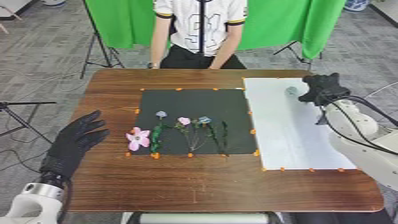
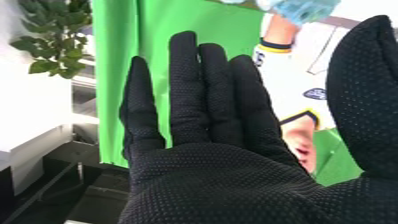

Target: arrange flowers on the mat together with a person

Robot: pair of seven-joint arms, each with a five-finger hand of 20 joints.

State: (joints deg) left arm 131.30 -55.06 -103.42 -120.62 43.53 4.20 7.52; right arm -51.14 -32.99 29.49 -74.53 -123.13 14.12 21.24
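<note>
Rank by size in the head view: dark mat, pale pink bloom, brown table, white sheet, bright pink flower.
Brown table
Dark mat and white sheet: too alike to rank
Bright pink flower
Pale pink bloom

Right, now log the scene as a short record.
Table: brown
Dark mat: large pink flower at left edge; small pink flower between bluish flowers
White sheet: pale blue flower, far end
Left robot hand: open, beside table's left edge
Right robot hand: fingers straight, near pale blue flower
</note>
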